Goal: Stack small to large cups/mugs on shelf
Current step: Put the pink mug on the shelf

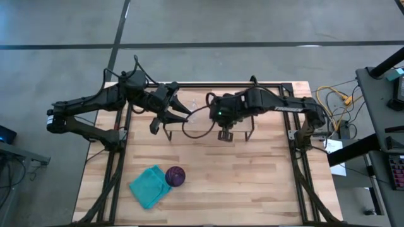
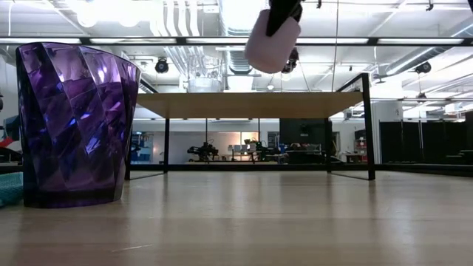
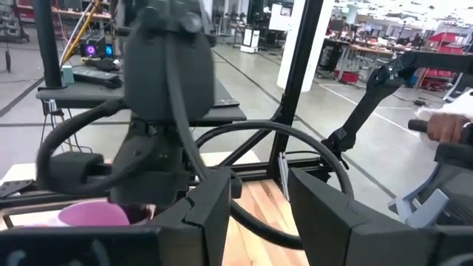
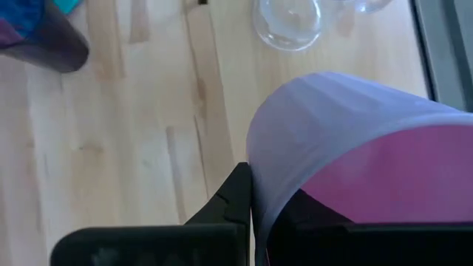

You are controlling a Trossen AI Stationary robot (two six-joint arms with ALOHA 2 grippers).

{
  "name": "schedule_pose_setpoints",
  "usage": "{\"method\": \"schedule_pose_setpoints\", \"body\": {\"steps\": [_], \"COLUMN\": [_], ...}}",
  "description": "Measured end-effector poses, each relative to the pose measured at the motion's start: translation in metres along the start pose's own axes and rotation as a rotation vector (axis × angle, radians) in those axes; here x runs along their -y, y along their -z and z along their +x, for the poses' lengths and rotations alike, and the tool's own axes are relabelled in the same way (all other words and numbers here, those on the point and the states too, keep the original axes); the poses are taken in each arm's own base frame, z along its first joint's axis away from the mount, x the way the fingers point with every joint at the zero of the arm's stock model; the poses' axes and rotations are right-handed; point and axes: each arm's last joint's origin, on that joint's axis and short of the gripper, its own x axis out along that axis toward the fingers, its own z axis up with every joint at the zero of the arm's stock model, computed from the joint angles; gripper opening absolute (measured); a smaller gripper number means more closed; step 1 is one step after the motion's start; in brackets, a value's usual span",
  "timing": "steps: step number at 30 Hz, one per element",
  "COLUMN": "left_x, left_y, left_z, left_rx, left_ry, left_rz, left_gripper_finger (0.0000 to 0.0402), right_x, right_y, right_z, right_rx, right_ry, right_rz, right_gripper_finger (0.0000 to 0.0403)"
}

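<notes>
We see the right claw [image 4: 251,214] gripping the pink mug [image 4: 355,148] by its rim, holding it tilted in the air above the shelf [image 2: 251,105]. The clear glass [image 4: 287,22] stands on the shelf below. The purple cup [image 2: 74,122] sits on the tabletop [image 1: 252,183], touching a teal cloth [image 1: 147,186]. The left claw [image 3: 251,214] waits open beside the shelf. We judge the mug rigid, fairly light, smooth-walled and likely to slip, so a rim pinch suits it
</notes>
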Motion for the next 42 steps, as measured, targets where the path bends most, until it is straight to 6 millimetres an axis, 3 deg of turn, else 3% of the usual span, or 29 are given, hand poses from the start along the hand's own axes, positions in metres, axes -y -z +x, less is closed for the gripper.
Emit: {"method": "schedule_pose_setpoints", "body": {"steps": [13, 22, 28, 35, 42], "left_x": [0.000, -0.001, -0.001, -0.001, -0.001], "left_y": [-0.002, -0.001, -0.001, -0.001, -0.001], "left_z": [-0.001, -0.001, -0.001, -0.001, -0.001], "left_rx": [0.004, 0.002, 0.003, 0.004, 0.004], "left_ry": [0.000, -0.027, -0.027, -0.027, -0.028], "left_rz": [0.001, -0.001, 0.000, 0.000, 0.000], "left_gripper_finger": [0.0123, 0.0123, 0.0123, 0.0123, 0.0123], "right_x": [0.018, 0.017, 0.021, 0.021, 0.022], "right_y": [0.009, 0.002, 0.008, 0.007, 0.006], "right_z": [0.030, 0.034, 0.046, 0.045, 0.045], "right_rx": [-0.089, -0.007, -0.057, -0.047, -0.033], "right_ry": [-0.019, -0.056, -0.052, -0.047, -0.043], "right_rz": [-0.023, -0.057, -0.060, -0.080, -0.079], "right_gripper_finger": [0.0009, 0.0009, 0.0009, 0.0009, 0.0034]}}
